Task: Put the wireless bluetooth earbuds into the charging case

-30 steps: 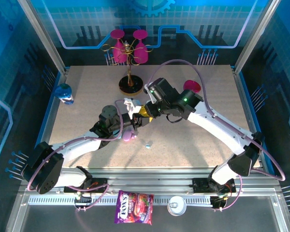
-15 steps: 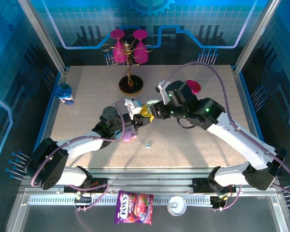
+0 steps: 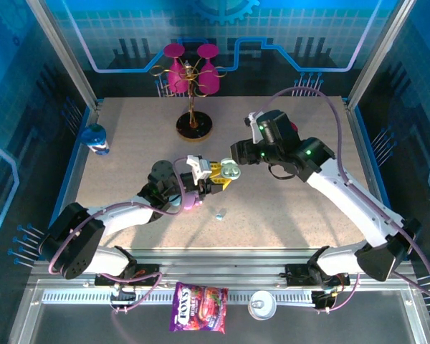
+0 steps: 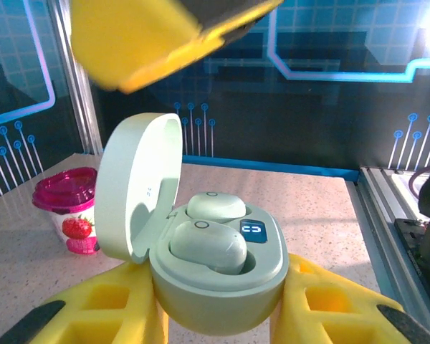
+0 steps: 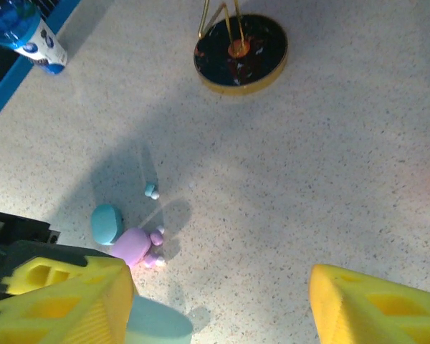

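My left gripper (image 4: 218, 304) is shut on a pale green charging case (image 4: 226, 283), held up off the table with its lid (image 4: 140, 186) swung open. Two pale green earbuds (image 4: 208, 245) sit in the case's wells. From the top view, the left gripper (image 3: 216, 179) holds the case (image 3: 231, 170) at mid-table, and my right gripper (image 3: 239, 155) hangs open just right of it. The right gripper (image 5: 222, 301) looks down on the table with nothing between its fingers. A loose light blue earbud (image 5: 151, 190) and two pinkish earbuds (image 5: 156, 239) lie on the table.
A closed blue case (image 5: 106, 222) and a pink case (image 5: 132, 246) lie beside the loose buds. A gold glass stand with a black base (image 3: 193, 126) is at the back, a blue bottle (image 3: 95, 138) far left, and a pink cup (image 4: 66, 209) behind the right arm.
The right gripper has opened and drawn back to the right, away from the case. The left gripper still holds the case and has barely moved.
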Motion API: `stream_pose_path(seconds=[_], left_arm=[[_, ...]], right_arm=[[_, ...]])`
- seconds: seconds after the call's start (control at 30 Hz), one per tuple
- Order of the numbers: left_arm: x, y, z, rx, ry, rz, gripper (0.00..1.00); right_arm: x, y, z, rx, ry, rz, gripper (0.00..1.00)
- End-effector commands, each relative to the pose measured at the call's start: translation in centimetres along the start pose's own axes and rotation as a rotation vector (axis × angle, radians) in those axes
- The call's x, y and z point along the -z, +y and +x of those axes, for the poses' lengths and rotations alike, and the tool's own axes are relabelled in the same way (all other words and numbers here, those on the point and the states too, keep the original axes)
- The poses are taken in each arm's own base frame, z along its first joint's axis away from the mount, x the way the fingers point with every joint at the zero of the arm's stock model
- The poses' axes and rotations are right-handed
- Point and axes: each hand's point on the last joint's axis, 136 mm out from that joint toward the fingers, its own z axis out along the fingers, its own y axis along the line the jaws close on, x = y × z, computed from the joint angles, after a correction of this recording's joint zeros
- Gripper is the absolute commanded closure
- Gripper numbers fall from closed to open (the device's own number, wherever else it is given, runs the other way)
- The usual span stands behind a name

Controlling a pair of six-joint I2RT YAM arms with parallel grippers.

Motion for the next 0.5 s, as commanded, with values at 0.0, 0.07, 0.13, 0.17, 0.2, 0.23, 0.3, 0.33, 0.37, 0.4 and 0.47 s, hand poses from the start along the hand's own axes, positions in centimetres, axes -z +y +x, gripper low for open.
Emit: stream_pose_path(seconds=[0.0,0.07,0.13,0.17,0.2,0.23,0.3,0.33,0.37,0.4,0.47], left_arm=[[0.3,-1.1,-1.7,-0.061,-0.068,0.044,0.73],[0.1,-0.6,-1.9,-0.045,-0.073,0.023,0.73],[-0.1,-0.1,-2.2,-0.032,-0.081,0.007,0.73],[-0.1,0.1,-2.4,-0.024,-0.089,-0.001,0.72],[-0.2,0.4,-2.6,-0.011,-0.098,-0.018,0.72],[-0.3,0.8,-2.8,0.001,-0.105,-0.033,0.72],[-0.4,1.1,-2.9,0.009,-0.107,-0.044,0.72],[-0.5,1.2,-2.9,0.008,-0.108,-0.045,0.72],[-0.5,1.1,-2.9,0.007,-0.110,-0.043,0.72],[-0.5,1.1,-3.0,0.004,-0.113,-0.041,0.72],[-0.4,1.0,-3.1,-0.003,-0.122,-0.039,0.72]], right_arm=[[0.0,0.0,0.5,0.012,0.031,-0.014,0.34],[0.0,0.1,1.1,0.018,0.045,-0.032,0.34],[0.2,0.3,1.9,0.023,0.061,-0.050,0.34],[0.4,0.3,2.2,0.029,0.065,-0.057,0.33],[0.6,0.5,2.5,0.038,0.068,-0.067,0.33],[0.9,0.5,2.7,0.039,0.065,-0.072,0.33],[1.5,0.6,3.0,0.025,0.046,-0.092,0.33],[1.9,0.7,3.0,0.011,0.029,-0.110,0.34],[2.2,0.8,2.9,-0.008,0.016,-0.125,0.34],[2.5,0.9,2.9,-0.035,0.003,-0.149,0.34],[3.0,1.1,2.7,-0.113,-0.029,-0.215,0.34]])
